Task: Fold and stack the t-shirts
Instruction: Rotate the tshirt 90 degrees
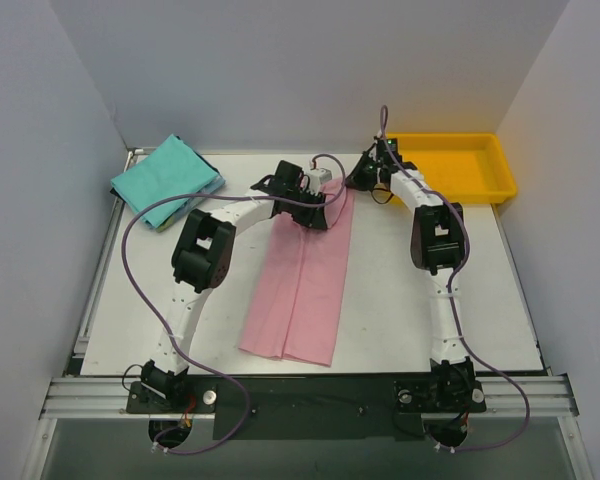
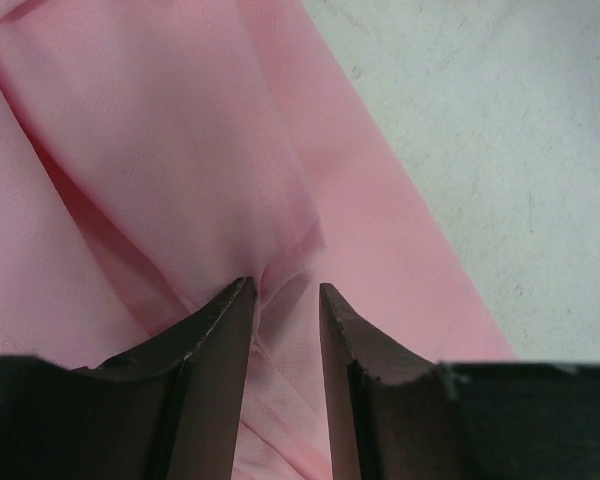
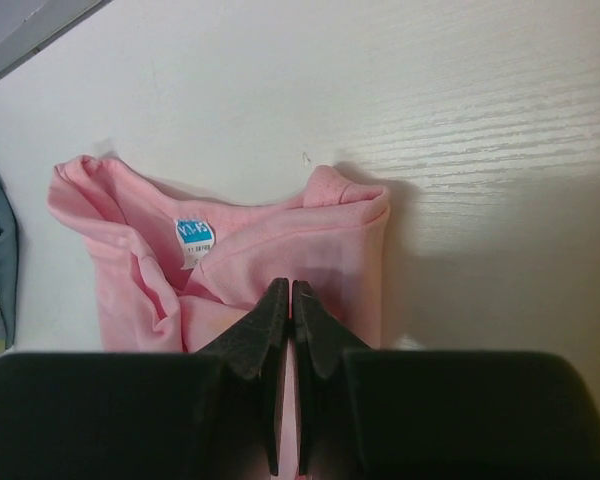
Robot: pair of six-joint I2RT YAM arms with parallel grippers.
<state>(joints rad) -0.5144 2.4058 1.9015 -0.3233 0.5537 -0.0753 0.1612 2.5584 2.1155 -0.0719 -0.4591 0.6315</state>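
Top external: 3 tees, 1 tray, 2 arms. Pink tee [image 1: 298, 290] lies mid-table [image 1: 430, 320], folded lengthwise into 1 long strip running from near the front edge toward the far side. Teal tee [image 1: 165, 178] sits folded at the far-left corner on top of the blue tee [image 1: 212, 190], of which only an edge shows. So there is 1 stack of 2, w/ the pink one well apart from it. 1 yellow tray [image 1: 460, 168] sits at the far-right corner. Both grippers are at the strip's far end: L gripper [image 1: 315, 208] on the cloth, R gripper [image 1: 365, 178] just beside its far-right corner.

Left wrist: 2 dark fingers [image 2: 220, 340] stand narrowly apart w/ folds of pink cloth at the tips but nothing pinched between them, so it is not yet grasping the pink tee. Bare table shows on the right.

Right wrist: 2 fingers [image 3: 265, 330] are pressed almost together w/ a thin sliver of pink between them, clamped on the pink tee at its collar end. 1 blue-white label [image 3: 195, 236] shows inside the neck.
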